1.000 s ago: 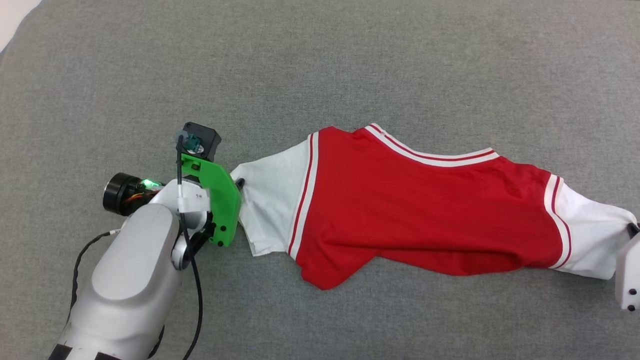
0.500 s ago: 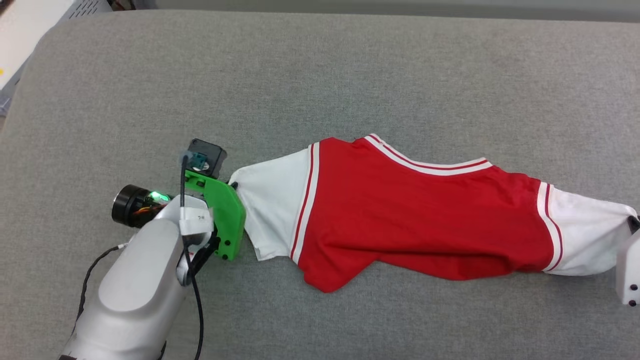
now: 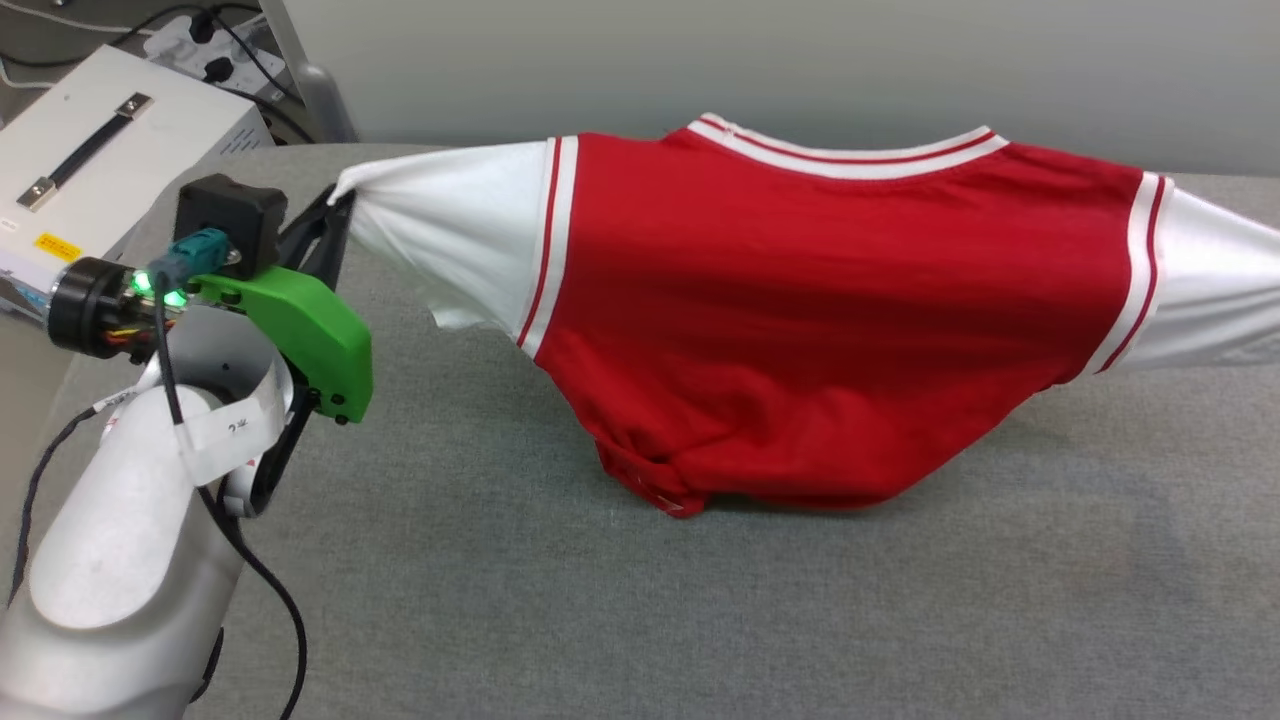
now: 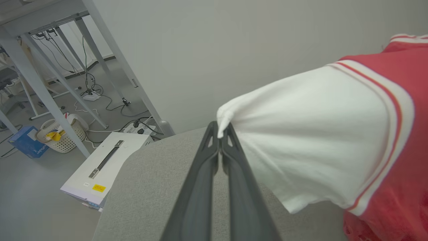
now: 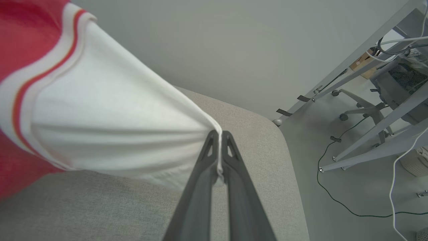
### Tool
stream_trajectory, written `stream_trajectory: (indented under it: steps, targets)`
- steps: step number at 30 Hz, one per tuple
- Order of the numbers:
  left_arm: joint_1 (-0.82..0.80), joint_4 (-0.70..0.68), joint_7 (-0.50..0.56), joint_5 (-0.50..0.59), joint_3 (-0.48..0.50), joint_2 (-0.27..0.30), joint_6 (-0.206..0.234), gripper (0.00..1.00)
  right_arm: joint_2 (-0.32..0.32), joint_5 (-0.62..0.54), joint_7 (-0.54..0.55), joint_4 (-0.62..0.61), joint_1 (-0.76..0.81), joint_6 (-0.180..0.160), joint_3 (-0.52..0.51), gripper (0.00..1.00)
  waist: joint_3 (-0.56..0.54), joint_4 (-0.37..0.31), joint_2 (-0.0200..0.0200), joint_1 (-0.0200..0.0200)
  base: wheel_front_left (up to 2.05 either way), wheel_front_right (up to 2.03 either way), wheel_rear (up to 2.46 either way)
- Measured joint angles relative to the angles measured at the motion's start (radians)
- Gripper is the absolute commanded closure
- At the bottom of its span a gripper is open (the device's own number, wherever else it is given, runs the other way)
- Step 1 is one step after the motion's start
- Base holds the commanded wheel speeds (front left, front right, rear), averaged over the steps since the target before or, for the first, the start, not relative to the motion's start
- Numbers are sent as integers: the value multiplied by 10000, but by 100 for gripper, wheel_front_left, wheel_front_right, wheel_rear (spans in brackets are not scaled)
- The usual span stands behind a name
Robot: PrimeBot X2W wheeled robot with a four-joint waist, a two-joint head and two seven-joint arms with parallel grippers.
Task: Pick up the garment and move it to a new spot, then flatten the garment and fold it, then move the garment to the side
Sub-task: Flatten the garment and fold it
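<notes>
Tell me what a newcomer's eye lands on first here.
The red shirt is stretched wide above the grey table across the middle of the head view, its hem sagging low. Each white sleeve tip is pinched in a shut gripper: the left gripper at that view's left, and the right gripper, seen in its own wrist view. A white box sits beyond the table's far left corner.

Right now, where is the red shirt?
Head view, centre: the garment hangs stretched between the left gripper and right gripper, its hem resting on the grey surface.

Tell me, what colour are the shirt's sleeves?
White sleeves, red-striped trim; clearest in the head view.
</notes>
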Motion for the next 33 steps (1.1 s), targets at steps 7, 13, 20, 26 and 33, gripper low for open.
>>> stream_trajectory:
  steps: [7, 13, 20, 26, 33]
  targets:
    - [451, -1942, -259, 12, 633, 656, 424, 100, -585, 410, -249, -265, -827, 0, 412, 100, -841, -34, 0, 0, 0, 0, 0]
    - [699, -2949, -614, 96, 1156, 1104, 725, 100, -842, 663, -412, -339, -1453, 0, 805, 100, -1350, -174, 0, 0, 0, 0, 0]
    - [776, -3860, -679, 190, 1666, 1584, 918, 100, -1244, 928, -453, -433, -2326, 0, 1229, 100, -1525, -510, 0, 0, 0, 0, 0]
    - [481, -4232, -385, 105, 1923, 1971, 800, 100, -1776, 949, -642, -151, -3568, 0, 1651, 100, -1232, -656, 0, 0, 0, 0, 0]
    - [-605, -4011, -121, -127, 2000, 2493, 222, 100, -2052, 909, -859, 571, -5432, 2, 2406, 100, -488, -784, 0, -1, 0, 0, 0]
